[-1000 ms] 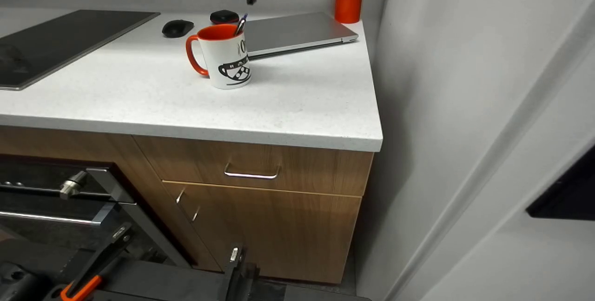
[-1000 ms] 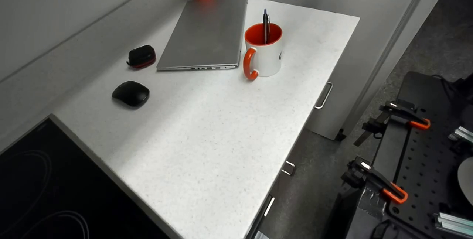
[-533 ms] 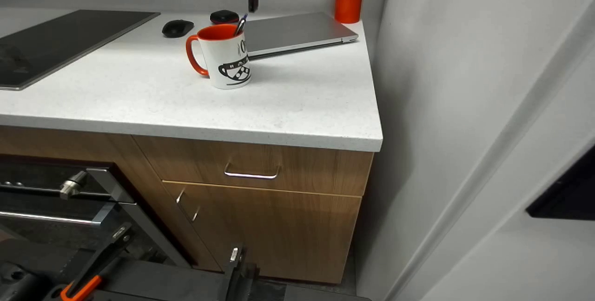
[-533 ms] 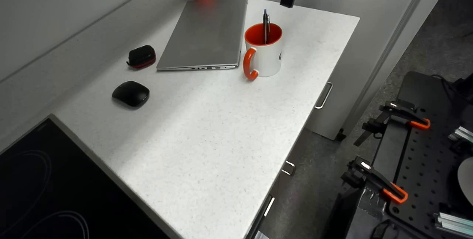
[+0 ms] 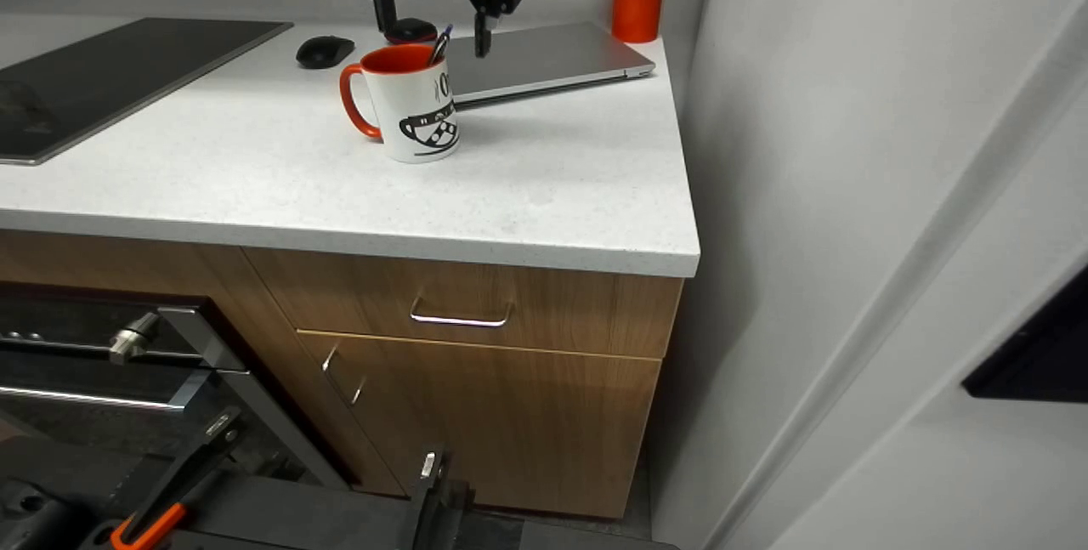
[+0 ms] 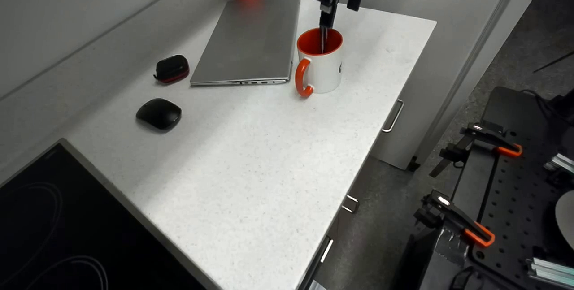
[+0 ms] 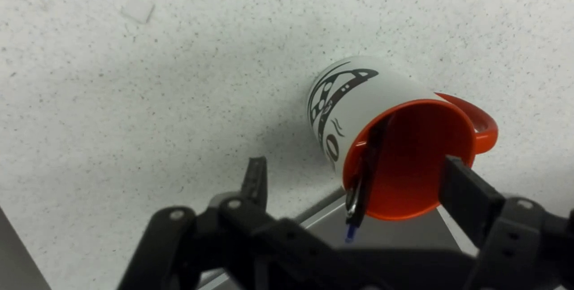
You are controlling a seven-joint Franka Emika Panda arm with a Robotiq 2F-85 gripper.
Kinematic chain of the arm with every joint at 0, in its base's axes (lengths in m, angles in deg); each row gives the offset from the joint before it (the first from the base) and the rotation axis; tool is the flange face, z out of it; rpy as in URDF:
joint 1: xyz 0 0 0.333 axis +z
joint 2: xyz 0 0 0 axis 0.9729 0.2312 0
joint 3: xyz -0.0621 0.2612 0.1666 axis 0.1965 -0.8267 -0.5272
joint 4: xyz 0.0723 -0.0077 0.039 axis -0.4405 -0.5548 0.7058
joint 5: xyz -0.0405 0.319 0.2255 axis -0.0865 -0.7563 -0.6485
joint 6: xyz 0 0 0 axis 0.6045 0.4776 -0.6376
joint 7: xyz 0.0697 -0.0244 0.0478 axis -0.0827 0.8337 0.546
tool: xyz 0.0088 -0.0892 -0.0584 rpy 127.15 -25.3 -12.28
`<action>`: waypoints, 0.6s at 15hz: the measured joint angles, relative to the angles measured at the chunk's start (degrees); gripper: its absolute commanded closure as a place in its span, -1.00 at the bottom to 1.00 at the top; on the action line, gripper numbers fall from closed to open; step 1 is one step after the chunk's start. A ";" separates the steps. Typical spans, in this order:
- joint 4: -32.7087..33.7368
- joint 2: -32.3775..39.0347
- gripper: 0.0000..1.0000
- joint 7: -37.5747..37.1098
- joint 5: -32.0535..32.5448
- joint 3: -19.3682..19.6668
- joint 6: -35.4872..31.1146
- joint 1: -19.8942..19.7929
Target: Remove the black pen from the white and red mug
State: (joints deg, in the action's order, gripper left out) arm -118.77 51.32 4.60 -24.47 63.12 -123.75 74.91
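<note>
- One speckled white countertop (image 6: 251,169) spreads through both exterior views and fills much of the wrist view.
- We see a dark glass cooktop (image 6: 40,222) set into one end of it, pale rings on top.
- Our next thing down is a closed grey laptop (image 6: 255,39), lying on the countertop.
- Next in size we see the gripper (image 5: 435,41), hanging from the top edge in both exterior views with its fingers (image 7: 466,196) pointing down, near the rim of the white and red mug (image 5: 393,112); whether squarely over it, we cannot tell. We find the fingers spread wide apart. In the wrist view they stand to either side of the black pen (image 7: 362,193). In an exterior view one fingertip (image 6: 327,20) covers the pen's top; whether the two touch, we cannot tell.
- We have a red canister (image 5: 637,13) with a white label standing upright beside the laptop's far end.
- The mug stands upright, dark printing on its wall, its red handle turned toward the cooktop.
- Between cooktop and laptop we notice a black mouse (image 6: 159,114).
- Beside it, nearer the laptop, sits a small black case (image 6: 172,68) with a red band.
- Our smallest thing, the pen, leans inside the mug, its blue end above the rim, across from the handle.
</note>
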 measured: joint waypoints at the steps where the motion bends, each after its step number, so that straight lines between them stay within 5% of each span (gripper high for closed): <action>1: 0.64 1.11 -1.00 0.00 -0.63 -0.12 0.00 0.00; 9: 5.32 5.99 -0.90 1.00 -8.74 -1.19 0.02 0.00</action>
State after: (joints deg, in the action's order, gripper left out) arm -113.45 57.30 5.60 -33.21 61.93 -123.73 74.90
